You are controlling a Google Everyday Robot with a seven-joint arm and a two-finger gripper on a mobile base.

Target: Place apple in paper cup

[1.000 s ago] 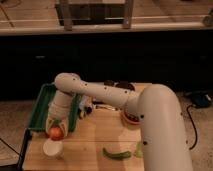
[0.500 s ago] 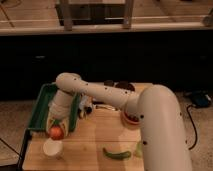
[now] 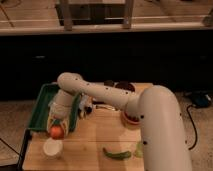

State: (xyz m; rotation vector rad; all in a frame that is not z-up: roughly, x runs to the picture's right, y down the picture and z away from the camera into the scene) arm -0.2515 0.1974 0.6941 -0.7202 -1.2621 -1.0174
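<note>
The apple (image 3: pixel 56 132), small and orange-red, sits between the fingers of my gripper (image 3: pixel 57 130) at the left of the wooden table. It hangs just above and slightly right of the white paper cup (image 3: pixel 52 148), which stands upright near the table's front left corner. The white arm reaches in from the lower right and bends down over the left side. The gripper is shut on the apple.
A green tray (image 3: pixel 41 107) lies at the table's (image 3: pixel 95 137) left edge behind the gripper. A long green pepper (image 3: pixel 117 154) lies at the front middle. A reddish-brown bowl (image 3: pixel 131 118) sits beside the arm, with dark items (image 3: pixel 124 86) at the back.
The gripper with the apple has stayed almost still above the cup, shifting only slightly.
</note>
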